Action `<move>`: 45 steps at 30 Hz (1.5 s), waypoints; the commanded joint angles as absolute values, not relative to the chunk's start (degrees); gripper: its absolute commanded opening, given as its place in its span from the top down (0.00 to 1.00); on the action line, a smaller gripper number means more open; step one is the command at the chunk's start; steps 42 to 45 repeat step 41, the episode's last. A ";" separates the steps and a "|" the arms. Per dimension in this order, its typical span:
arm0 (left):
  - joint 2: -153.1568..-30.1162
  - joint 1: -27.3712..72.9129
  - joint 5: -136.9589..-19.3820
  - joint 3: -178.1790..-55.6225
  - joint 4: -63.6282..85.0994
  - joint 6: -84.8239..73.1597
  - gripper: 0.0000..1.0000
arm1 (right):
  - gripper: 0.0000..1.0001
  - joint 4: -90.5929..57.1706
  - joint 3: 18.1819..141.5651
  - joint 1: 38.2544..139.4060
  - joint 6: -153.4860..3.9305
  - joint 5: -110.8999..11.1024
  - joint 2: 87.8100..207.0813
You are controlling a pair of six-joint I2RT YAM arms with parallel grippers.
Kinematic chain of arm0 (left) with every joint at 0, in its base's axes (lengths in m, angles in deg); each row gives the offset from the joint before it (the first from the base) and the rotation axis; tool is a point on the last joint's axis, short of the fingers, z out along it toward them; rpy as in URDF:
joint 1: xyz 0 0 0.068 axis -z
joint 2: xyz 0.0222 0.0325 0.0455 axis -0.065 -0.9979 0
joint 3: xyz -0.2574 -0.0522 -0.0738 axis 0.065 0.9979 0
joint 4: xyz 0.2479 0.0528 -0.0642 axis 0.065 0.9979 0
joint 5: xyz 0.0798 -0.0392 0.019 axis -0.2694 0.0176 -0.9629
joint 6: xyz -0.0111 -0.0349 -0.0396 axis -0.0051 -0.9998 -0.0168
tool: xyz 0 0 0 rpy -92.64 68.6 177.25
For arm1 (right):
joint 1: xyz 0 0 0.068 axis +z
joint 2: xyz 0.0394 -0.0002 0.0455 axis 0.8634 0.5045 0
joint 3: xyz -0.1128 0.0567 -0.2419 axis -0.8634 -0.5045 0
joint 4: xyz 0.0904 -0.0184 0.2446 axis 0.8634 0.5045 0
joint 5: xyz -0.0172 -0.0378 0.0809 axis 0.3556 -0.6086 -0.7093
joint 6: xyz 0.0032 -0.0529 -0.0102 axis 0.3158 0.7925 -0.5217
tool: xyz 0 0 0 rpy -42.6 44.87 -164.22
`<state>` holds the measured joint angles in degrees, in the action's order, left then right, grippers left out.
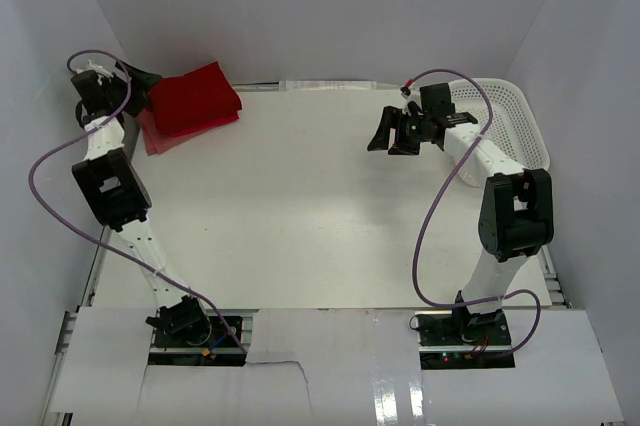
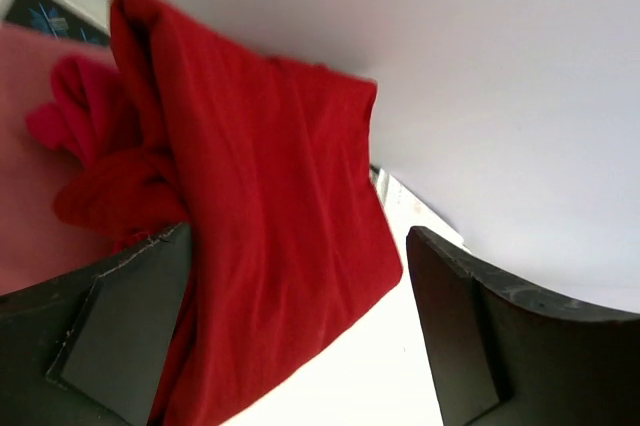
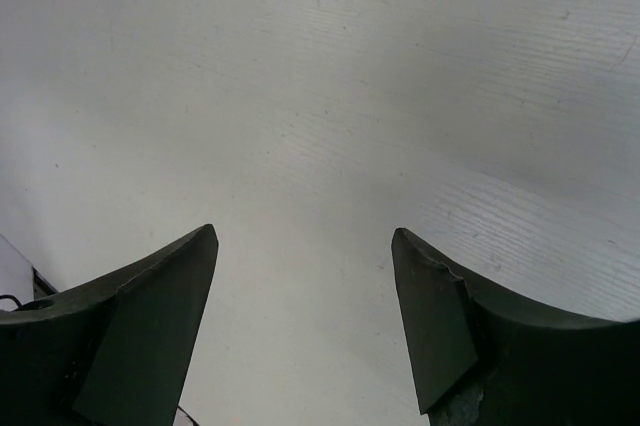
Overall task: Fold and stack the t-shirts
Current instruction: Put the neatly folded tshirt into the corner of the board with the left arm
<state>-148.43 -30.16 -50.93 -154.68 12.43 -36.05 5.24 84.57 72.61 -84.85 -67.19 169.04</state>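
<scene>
Both open: left pincer (image 2: 300, 234) beside stacked t-shirts (image 1: 193, 98), right pincer (image 3: 305, 234) over table (image 1: 300, 206)

Two white-and-black arms trailing purple cables

The left arm (image 1: 112, 191) and the right arm (image 1: 515, 211) are showing white tube links joined by chunky black joint housings, each one sitting on a black base (image 1: 195, 331) with small coloured wires at it. A thin purple cable (image 1: 432, 236) is looping loosely beside each arm, the right one ending in a small red plug (image 1: 407, 89) by the wrist. The left gripper (image 2: 300, 236) and the right gripper (image 3: 305, 236) are showing matte black, wedge-shaped fingers (image 3: 140, 336) with flat inner faces and lightly scuffed edges.
</scene>
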 commanded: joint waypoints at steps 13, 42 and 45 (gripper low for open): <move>-102.12 -14.63 -92.07 -135.28 26.54 -9.54 0.02 | 0.22 3.97 85.11 75.70 -82.47 -69.68 166.74; -58.94 -12.08 -65.43 -97.20 35.60 -7.87 0.02 | 0.06 -13.26 50.56 84.31 -80.80 -63.62 129.39; -58.94 -12.08 -65.43 -97.20 35.60 -7.87 0.02 | 0.06 -13.26 50.56 84.31 -80.80 -63.62 129.39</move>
